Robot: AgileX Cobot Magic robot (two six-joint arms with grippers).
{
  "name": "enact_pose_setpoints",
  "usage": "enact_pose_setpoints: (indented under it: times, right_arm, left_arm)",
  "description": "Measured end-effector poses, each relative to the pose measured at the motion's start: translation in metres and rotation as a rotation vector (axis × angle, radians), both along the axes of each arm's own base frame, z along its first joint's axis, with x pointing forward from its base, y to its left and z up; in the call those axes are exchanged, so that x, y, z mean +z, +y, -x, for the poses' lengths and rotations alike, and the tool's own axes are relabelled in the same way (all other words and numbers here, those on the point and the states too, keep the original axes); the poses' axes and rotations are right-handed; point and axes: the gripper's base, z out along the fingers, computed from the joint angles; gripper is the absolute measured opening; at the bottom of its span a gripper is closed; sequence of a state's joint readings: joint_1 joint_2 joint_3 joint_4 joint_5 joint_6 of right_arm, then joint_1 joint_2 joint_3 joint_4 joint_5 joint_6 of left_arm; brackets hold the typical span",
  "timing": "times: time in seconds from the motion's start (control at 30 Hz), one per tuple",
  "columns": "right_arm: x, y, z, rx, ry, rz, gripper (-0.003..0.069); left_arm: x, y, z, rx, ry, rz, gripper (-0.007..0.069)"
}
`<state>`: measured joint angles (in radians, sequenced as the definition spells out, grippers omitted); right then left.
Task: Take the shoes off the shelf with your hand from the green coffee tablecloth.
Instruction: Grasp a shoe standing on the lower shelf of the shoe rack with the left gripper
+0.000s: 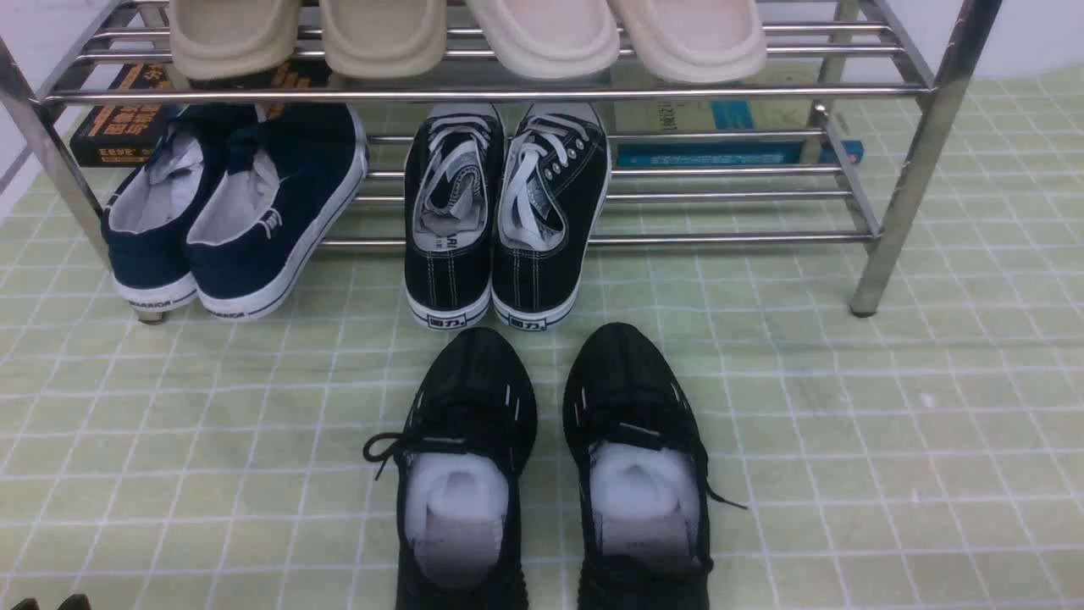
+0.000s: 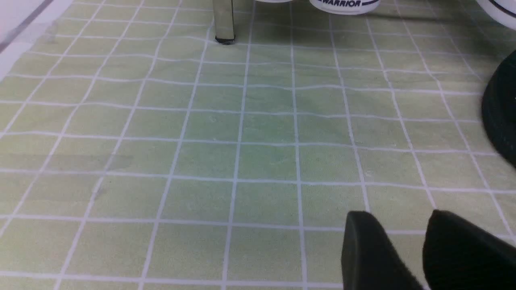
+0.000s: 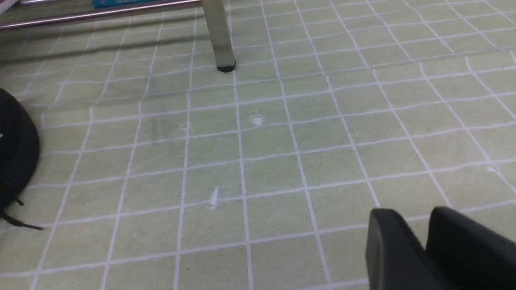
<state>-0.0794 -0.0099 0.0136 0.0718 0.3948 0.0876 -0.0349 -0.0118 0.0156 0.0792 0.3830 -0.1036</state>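
The shoes, black canvas sneakers with white laces (image 1: 449, 212) (image 1: 550, 203), lie side by side on the lower tier of the chrome shelf (image 1: 898, 169), heels toward me and reaching the green coffee tablecloth (image 1: 847, 407). My left gripper (image 2: 399, 215) hovers low over bare cloth in front of the shelf's left leg (image 2: 224, 20); its fingers stand apart with nothing between them. Only its dark tips (image 1: 51, 603) show at the front view's bottom left. My right gripper (image 3: 415, 211) hangs over bare cloth near the right leg (image 3: 219, 36), its fingers part open and empty.
Black knit sneakers with white stuffing (image 1: 461, 474) (image 1: 639, 474) stand on the cloth just in front of the canvas pair. Navy slip-ons (image 1: 237, 212) fill the lower tier's left. Beige slippers (image 1: 474, 34) lie on the top tier. Boxes (image 1: 728, 127) sit behind the shelf.
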Motion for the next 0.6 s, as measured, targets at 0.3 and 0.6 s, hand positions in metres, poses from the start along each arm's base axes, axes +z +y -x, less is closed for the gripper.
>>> enact_pose_setpoints:
  times: [0.3, 0.6]
  right_arm:
    - [0.0000, 0.0000, 0.0000, 0.000, 0.000, 0.000, 0.0172]
    - [0.0000, 0.0000, 0.0000, 0.000, 0.000, 0.000, 0.0186]
  left_arm:
    - [0.0000, 0.0000, 0.0000, 0.000, 0.000, 0.000, 0.0241]
    - [0.0000, 0.0000, 0.0000, 0.000, 0.000, 0.000, 0.0241]
